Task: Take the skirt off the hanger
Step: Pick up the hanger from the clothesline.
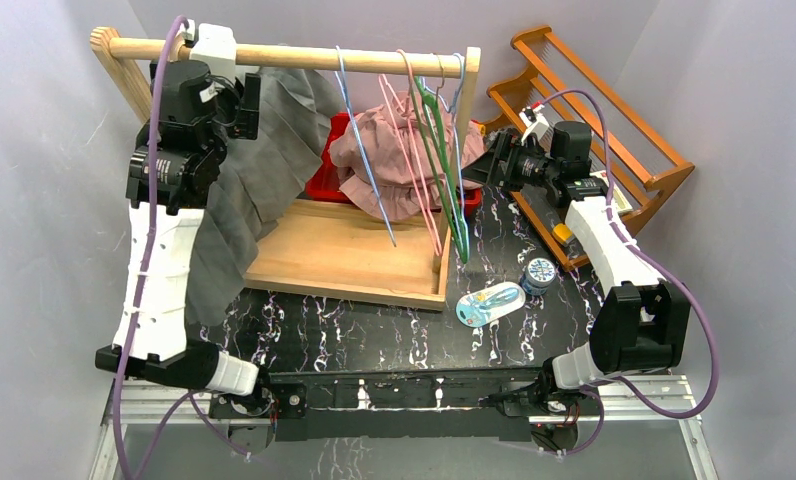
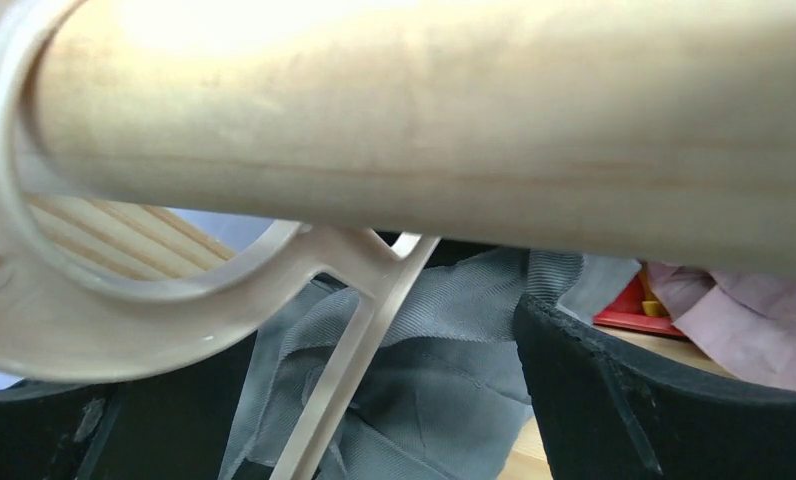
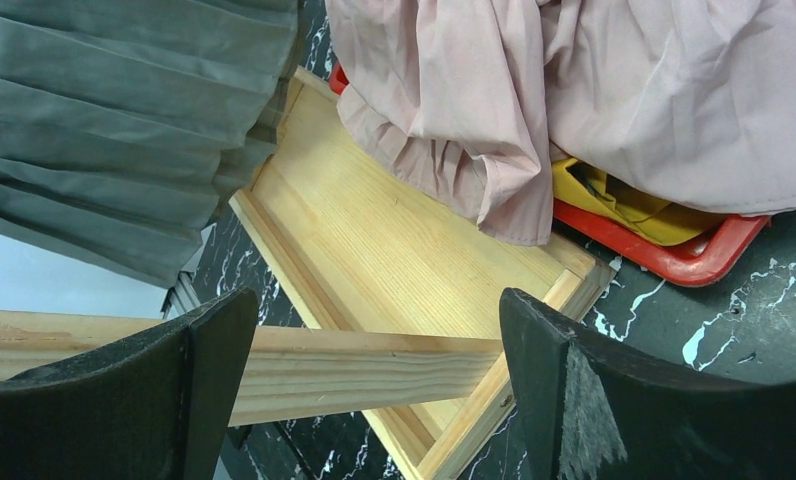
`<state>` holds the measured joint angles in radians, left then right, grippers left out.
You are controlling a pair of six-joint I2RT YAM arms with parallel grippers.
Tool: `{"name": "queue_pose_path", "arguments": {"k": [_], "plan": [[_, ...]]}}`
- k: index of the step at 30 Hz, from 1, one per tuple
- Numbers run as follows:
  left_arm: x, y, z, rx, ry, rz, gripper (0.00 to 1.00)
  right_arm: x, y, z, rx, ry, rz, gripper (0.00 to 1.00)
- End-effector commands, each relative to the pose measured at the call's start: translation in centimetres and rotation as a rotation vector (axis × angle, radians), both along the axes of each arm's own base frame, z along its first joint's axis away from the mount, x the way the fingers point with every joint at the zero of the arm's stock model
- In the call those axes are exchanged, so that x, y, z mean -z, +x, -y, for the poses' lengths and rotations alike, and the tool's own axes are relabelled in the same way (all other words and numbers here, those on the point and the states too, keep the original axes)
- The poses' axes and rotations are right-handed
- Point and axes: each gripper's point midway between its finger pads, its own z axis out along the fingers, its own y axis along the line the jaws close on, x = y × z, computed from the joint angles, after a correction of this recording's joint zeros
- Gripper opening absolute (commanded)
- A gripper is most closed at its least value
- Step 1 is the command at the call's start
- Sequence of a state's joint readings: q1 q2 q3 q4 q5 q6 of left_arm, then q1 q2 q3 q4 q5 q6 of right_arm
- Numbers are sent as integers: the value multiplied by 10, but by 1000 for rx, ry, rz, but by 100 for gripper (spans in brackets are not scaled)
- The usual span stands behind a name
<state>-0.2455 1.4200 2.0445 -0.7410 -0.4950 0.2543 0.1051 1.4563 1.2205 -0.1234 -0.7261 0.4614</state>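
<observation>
A grey pleated skirt [image 1: 264, 175] hangs from a white plastic hanger [image 1: 214, 45] hooked over the wooden rod [image 1: 304, 55] at its left end. My left gripper [image 1: 244, 100] is raised just under the rod beside the hanger. In the left wrist view its fingers [image 2: 594, 390] stand apart, with the hanger neck [image 2: 359, 340] and the skirt [image 2: 444, 380] between them and the rod [image 2: 424, 110] above. My right gripper [image 1: 474, 162] is open near the rack's right post. In the right wrist view it [image 3: 374, 335] is empty, with a wooden bar [image 3: 354, 370] beyond its fingers.
Several thin coloured hangers [image 1: 424, 120] hang on the rod's right half. A pink garment [image 1: 389, 150] fills a red bin [image 1: 324, 185] behind the rack's wooden base tray [image 1: 344, 250]. A wooden shelf rack [image 1: 604, 110], a round tin [image 1: 539, 272] and an oval packet [image 1: 489, 303] are at the right.
</observation>
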Motion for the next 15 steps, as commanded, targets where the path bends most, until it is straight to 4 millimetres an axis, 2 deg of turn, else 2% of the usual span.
{"name": "queue_pose_path", "arguments": {"k": [1, 6, 9, 15], "plan": [[4, 0, 1, 37, -130, 13, 98, -26, -4, -1, -22, 19, 91, 98], [18, -4, 26, 122, -297, -35, 89, -27, -4, -2, -23, 20, 94, 98], [17, -7, 34, 155, -339, -33, 82, -27, -4, -2, -25, 21, 91, 98], [14, -9, 44, 195, -389, -23, 59, -26, -3, -2, -25, 22, 87, 98]]}}
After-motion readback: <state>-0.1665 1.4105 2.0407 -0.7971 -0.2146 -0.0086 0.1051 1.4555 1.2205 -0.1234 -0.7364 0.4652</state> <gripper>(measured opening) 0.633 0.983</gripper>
